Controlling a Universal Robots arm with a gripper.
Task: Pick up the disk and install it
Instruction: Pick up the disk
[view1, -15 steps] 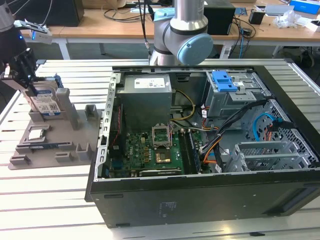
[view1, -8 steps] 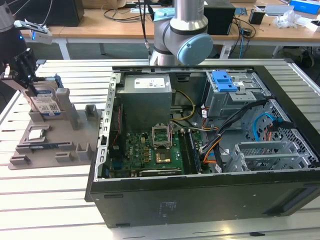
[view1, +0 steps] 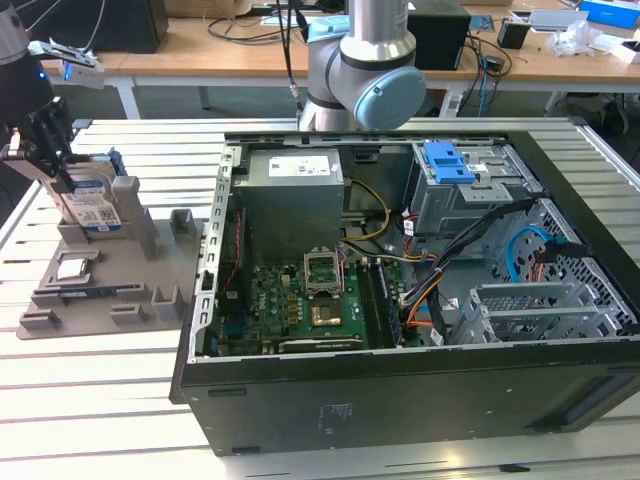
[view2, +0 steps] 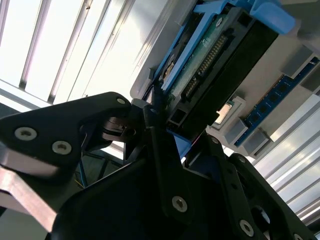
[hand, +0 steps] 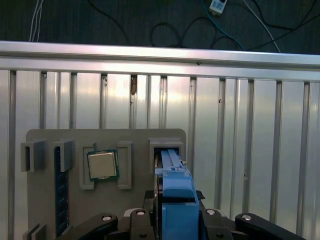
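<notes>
- One disk (view1: 92, 208) stands on edge in a slot of one grey fixture tray (view1: 100, 310), at the exterior view's left. Its blue side rail (hand: 176, 200) runs along the top edge in the first wrist view.
- One gripper (view1: 62, 172) is at the upper left of the exterior view and points straight down onto the disk's upper edge.
- In the second wrist view the black fingers (view2: 162, 145) press against the disk (view2: 220, 60) at its connector end. In the first wrist view the blue rail sits clamped between them, so the disk is grasped while seated in its slot.
- One arm: its base joint (view1: 365, 70), with a pale blue cap, stands behind the case at the upper middle of the exterior view.
- One square processor chip (hand: 102, 165) lies flat in the tray beside the disk's slot, apart from the disk.
- One dark blue memory stick (hand: 61, 185) lies along the tray, on the chip's other side.
- One open computer case (view1: 400, 410) lies on the slatted table (view1: 100, 400), filling the exterior view's middle and right. It holds one green motherboard (view1: 290, 310), one grey power-supply box (view1: 295, 195) and one blue bracket (view1: 447, 160).
- The disk's face carries a white-and-blue label, and the power-supply box carries a white one. I cannot make out the print on either.
</notes>
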